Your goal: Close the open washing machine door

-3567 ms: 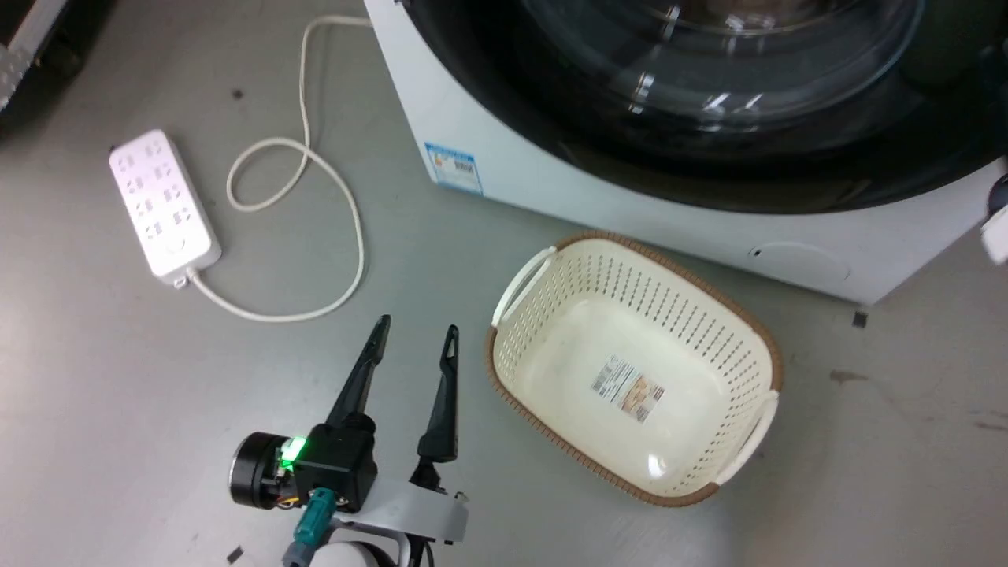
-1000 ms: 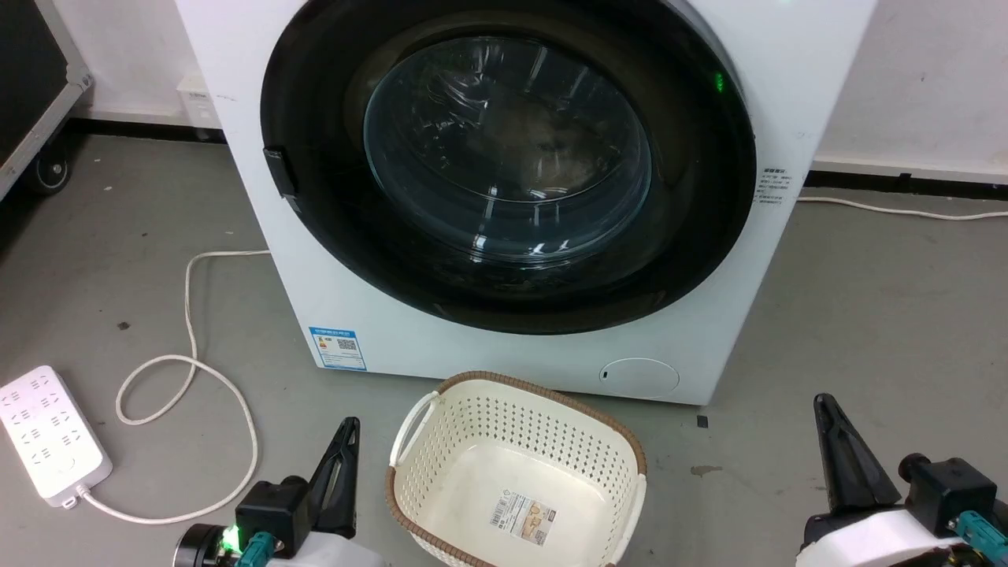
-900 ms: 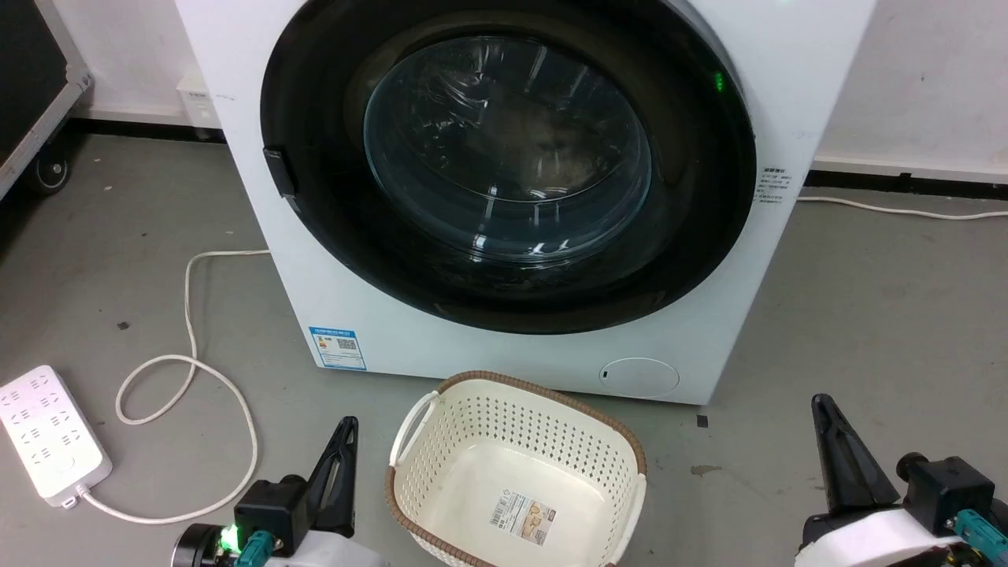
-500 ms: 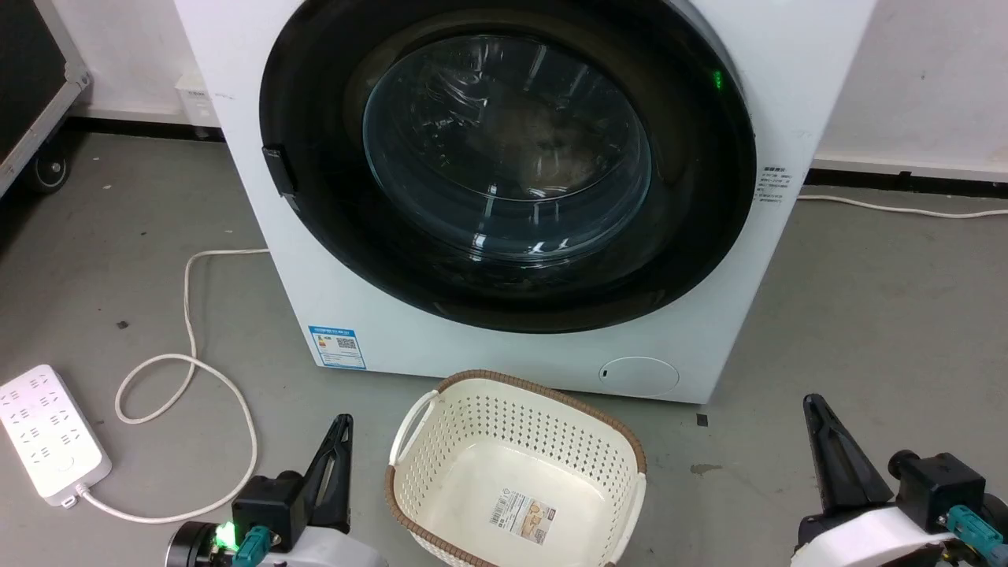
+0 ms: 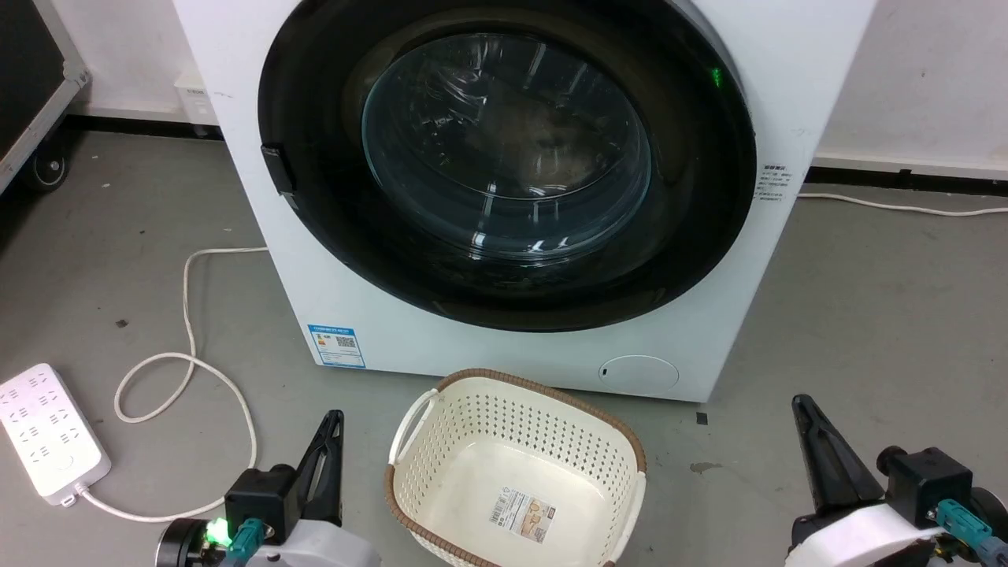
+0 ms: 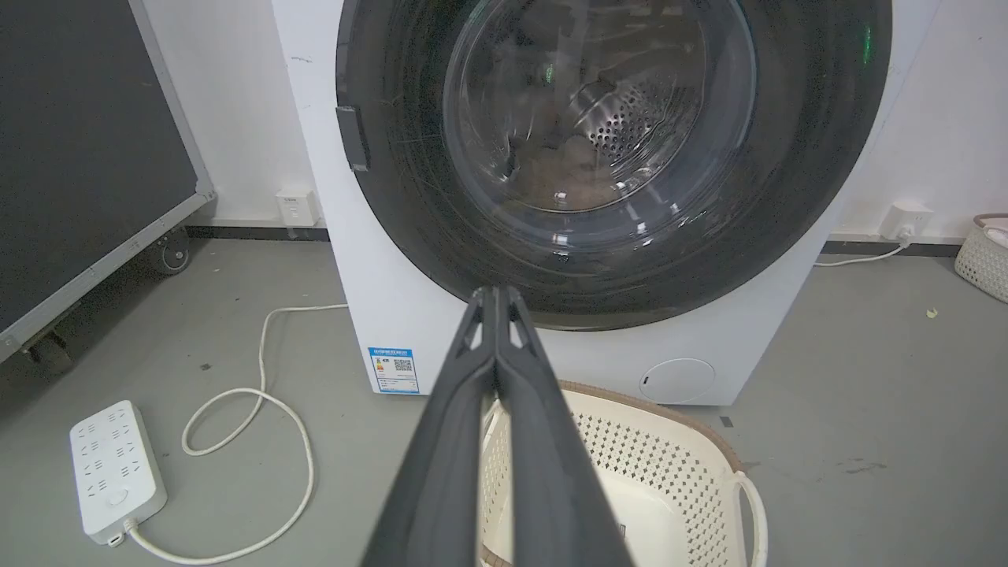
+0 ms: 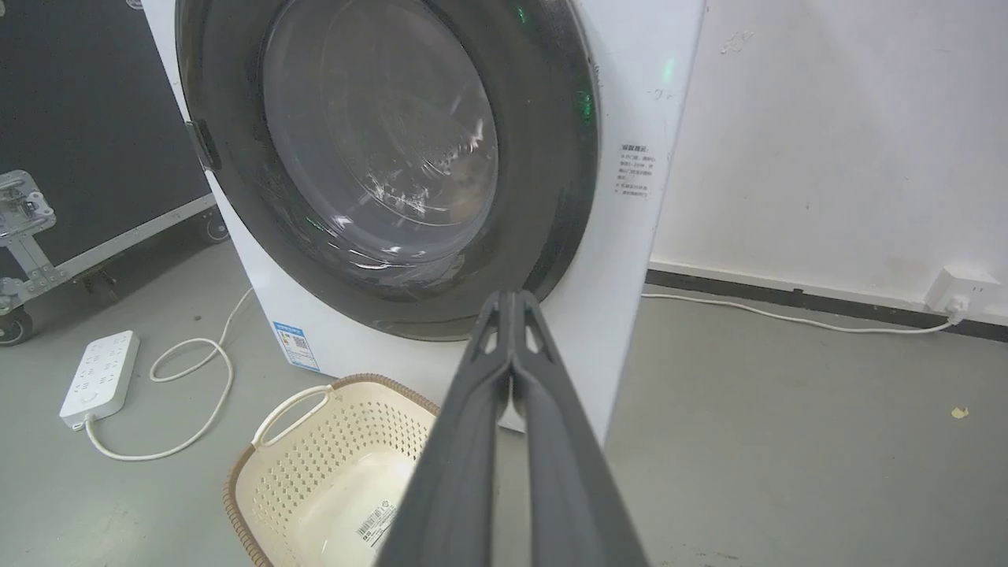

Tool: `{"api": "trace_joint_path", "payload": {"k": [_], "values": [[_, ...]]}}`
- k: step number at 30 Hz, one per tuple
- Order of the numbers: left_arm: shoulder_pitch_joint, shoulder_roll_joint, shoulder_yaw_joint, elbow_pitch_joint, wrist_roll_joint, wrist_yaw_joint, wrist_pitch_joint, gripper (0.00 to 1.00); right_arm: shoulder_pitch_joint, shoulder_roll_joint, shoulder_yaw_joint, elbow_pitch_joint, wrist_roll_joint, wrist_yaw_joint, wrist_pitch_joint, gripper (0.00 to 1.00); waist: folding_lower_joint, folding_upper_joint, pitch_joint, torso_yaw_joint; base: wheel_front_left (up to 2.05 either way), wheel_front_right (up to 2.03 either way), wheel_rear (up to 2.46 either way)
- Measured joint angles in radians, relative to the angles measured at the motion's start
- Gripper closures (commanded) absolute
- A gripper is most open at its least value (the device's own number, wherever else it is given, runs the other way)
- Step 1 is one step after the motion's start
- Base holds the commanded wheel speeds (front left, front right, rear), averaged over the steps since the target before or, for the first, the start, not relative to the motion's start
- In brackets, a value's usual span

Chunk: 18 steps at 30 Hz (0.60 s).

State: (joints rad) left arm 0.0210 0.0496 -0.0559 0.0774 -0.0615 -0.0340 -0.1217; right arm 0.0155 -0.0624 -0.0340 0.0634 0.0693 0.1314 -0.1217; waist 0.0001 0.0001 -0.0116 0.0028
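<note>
Washing machine door (image 5: 508, 157), large and round with a wide glossy black rim and bulging clear glass centre, sits flush against the big white washing machine (image 5: 472, 354). Left fingers (image 6: 457, 441) and right fingers (image 7: 472, 441) are each pressed together, empty, either side of a cream perforated laundry basket (image 5: 504, 417).

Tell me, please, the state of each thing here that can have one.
Door, shut.
Hatch, shut.
Light, lit green.
Basket, upright, empty.
Power strip, sockets free.
Left claw, shut, empty.
Right claw, shut, empty.
</note>
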Motion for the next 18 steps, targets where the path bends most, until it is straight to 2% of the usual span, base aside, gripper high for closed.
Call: {"api": "trace_joint_path", "payload": {"k": [18], "values": [[-0.001,0.000,0.016,-0.025,0.017,0.009,0.041,1.00,-0.001,0.002,0.010,-0.017,-0.021,0.000,0.041,1.00,-0.0002,0.0000,0.004,-0.001,0.00,0.00,0.00]]}}
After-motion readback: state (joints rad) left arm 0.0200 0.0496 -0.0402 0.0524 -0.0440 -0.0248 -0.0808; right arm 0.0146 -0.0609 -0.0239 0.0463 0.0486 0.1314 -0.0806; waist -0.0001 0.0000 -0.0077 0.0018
